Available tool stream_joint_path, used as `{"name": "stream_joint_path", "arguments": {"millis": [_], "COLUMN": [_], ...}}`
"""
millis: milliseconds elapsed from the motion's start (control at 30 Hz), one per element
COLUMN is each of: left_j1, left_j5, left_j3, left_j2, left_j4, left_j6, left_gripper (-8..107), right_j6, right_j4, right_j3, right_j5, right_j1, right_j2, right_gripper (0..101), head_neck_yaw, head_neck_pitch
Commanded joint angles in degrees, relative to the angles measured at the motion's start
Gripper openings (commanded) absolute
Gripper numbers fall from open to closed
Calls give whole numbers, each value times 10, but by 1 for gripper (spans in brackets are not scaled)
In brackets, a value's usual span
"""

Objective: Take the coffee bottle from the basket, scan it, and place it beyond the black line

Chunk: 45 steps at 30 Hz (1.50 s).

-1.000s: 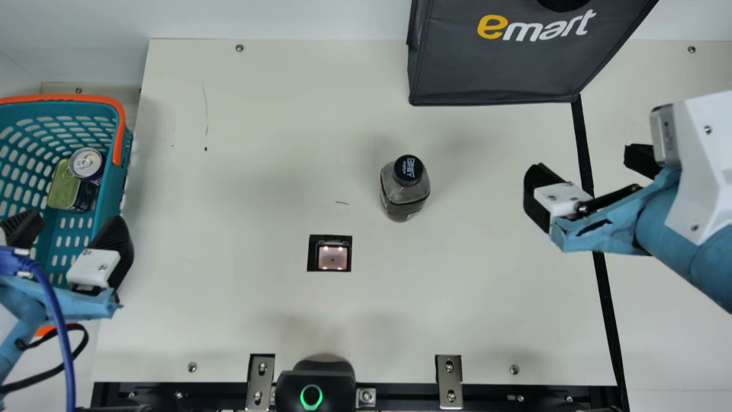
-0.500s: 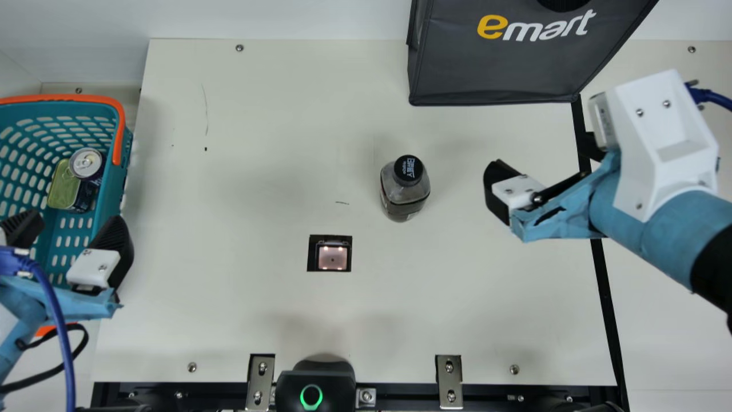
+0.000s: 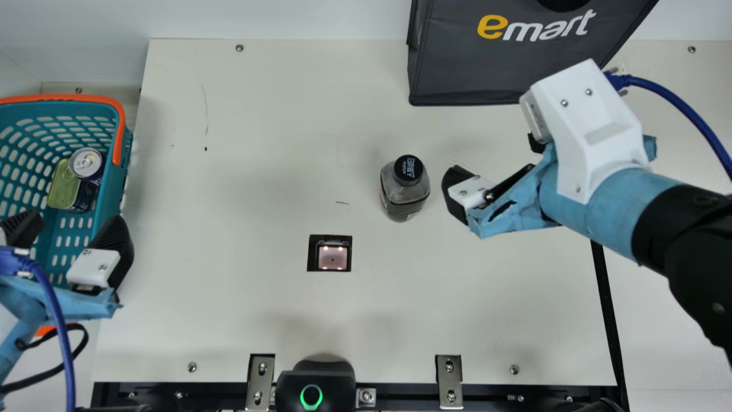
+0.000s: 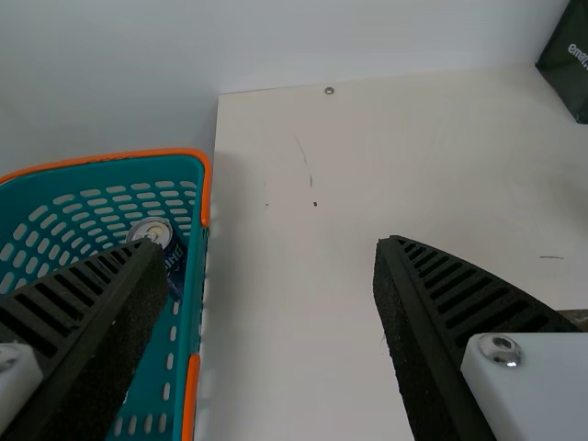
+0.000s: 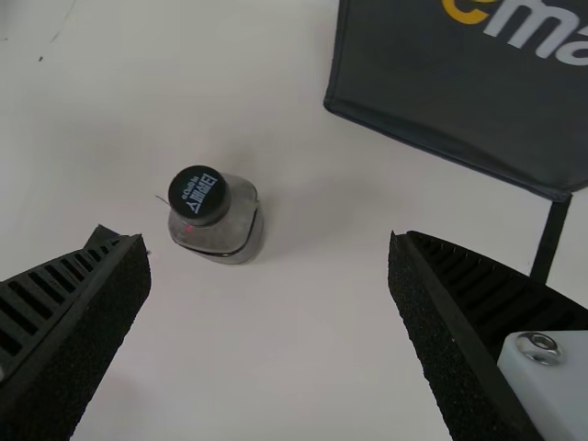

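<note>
- Drink can (image 3: 86, 164), silver top up, left side of the frame
- Green-gold tin (image 3: 60, 186), just beside the can
- Dark grey bag (image 3: 486, 71) with yellow and white lettering, upper right
- Cream desk (image 3: 257, 309) across the middle, thin scratch (image 3: 205, 109) at its upper left
- 2 long metal brackets (image 3: 261, 383) at the bottom

Coffee bottle (image 3: 403, 194) on the surface (image 3: 257, 200): one. Basket (image 3: 111, 194), well left of the bottle: one, containing one round can (image 3: 86, 163) and one green-topped tin (image 3: 60, 191). Scanner window (image 3: 332, 257), nearer me than the bottle: one. Black unit with green ring (image 3: 337, 375), nearer me still: one. Dark bag (image 3: 486, 74), beyond the bottle, rightward: one. Black line (image 3: 606, 303), right of the bottle: one. My pincers: two, left pincer (image 3: 75, 219) well left of the bottle, right pincer (image 3: 493, 156) near its right.
</note>
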Motion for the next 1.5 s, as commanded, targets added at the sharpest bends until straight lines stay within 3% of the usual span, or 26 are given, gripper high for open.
{"name": "stream_joint_path", "arguments": {"millis": [0, 867, 1467], "left_j1": [0, 0, 0], "left_j5": [0, 0, 0], "left_j3": [0, 0, 0], "left_j2": [0, 0, 0], "left_j4": [0, 0, 0], "left_j6": [0, 0, 0], "left_gripper": [90, 90, 90], "right_j6": [1, 4, 5], "right_j4": [0, 14, 7], "right_j3": [-4, -37, -12], "right_j5": [0, -19, -42], "right_j1": [7, 68, 90], "right_j2": [6, 97, 134], "right_gripper": [91, 91, 91], "head_neck_yaw": [1, 1, 1], "head_neck_pitch": [-16, -16, -16]}}
